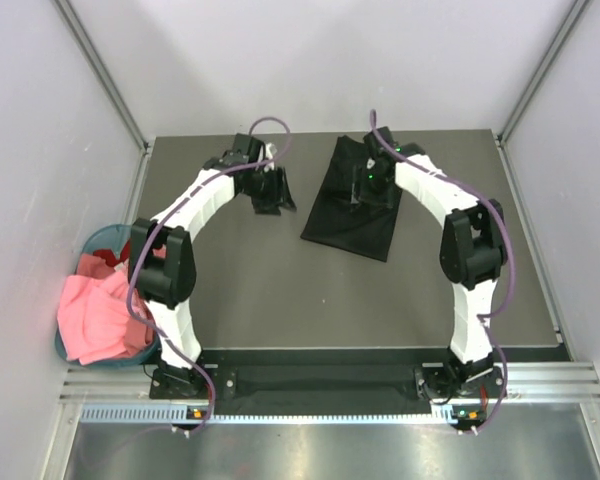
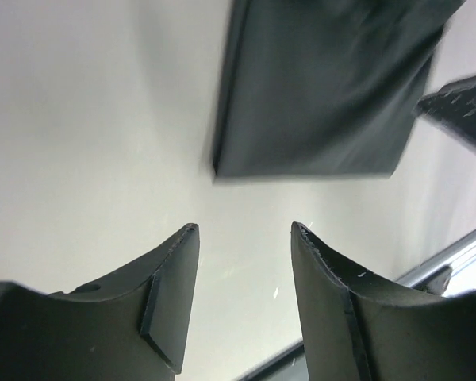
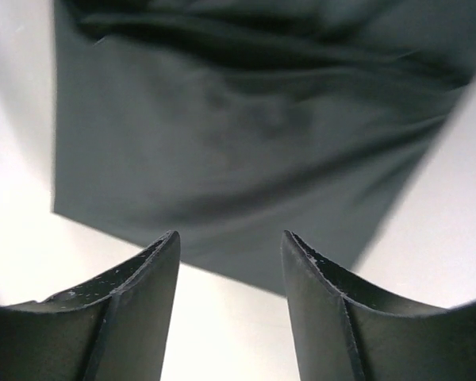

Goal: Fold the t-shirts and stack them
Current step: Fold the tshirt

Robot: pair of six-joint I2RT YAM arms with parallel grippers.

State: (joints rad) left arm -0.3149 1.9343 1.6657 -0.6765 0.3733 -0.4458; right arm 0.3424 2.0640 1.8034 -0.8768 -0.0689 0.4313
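Observation:
A plain black t-shirt (image 1: pixel 347 225) lies folded into a long rectangle at the back middle of the table. My right gripper (image 1: pixel 366 188) hovers over its far part, open and empty; in the right wrist view the black shirt (image 3: pixel 246 135) fills the space beyond the open right gripper (image 3: pixel 230 236). My left gripper (image 1: pixel 269 193) is just left of the shirt, apart from it. In the left wrist view the left gripper (image 2: pixel 244 230) stands open over bare table, and the shirt's corner (image 2: pixel 325 87) lies ahead. A pink t-shirt (image 1: pixel 95 315) and a red one (image 1: pixel 118 256) sit in the basket.
The round teal basket (image 1: pixel 100 238) stands off the table's left edge, with the pink shirt spilling over its rim. The grey table (image 1: pixel 280 290) is closed in by pale walls at the left, right and back. A black rail runs along the near edge between the arm bases.

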